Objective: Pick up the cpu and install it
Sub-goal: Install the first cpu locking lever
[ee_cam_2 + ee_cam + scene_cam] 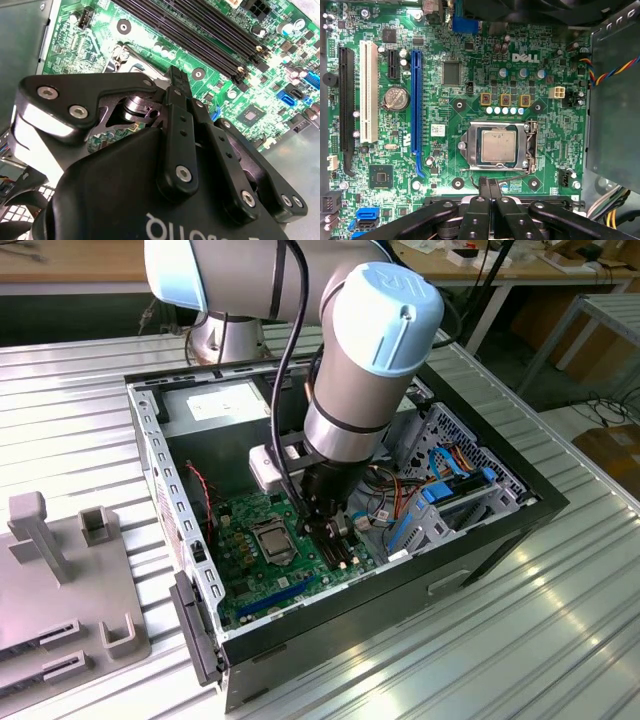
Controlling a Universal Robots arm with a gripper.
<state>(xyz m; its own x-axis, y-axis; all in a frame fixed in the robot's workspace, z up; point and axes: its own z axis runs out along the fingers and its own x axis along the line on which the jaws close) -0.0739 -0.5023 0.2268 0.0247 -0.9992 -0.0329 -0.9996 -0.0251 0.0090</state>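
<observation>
The open computer case (pixel 330 530) lies on its side on the ribbed metal table (pixel 560 620), filling the middle of the exterior view, with the green board (pixel 270 560) flat on its floor. The arm (pixel 360 370) reaches down into the case from the top of that frame, and the pincer (pixel 330 528) hangs just above the board, right of the socket. In the first wrist view the cpu (pixel 498 146) sits in the centre of the frame, its dull grey top showing inside the metal socket frame (pixel 497 147), lying flat and square with it; in the exterior view it appears as a small grey square (pixel 272 538) at lower centre. The pincer (pixel 489 184) enters the first wrist view from the bottom edge, its two fingers (pixel 483 186) pressed together with no gap between them and nothing gripped, the tips just beside the lower edge of the socket frame and apart from the cpu. In the second wrist view the pincer (pixel 176 75) is seen from behind, fingers together, over the board near the long black memory slots (pixel 200 35). A grey plastic fixture (pixel 60 580) stands on the table at the exterior view's left.
</observation>
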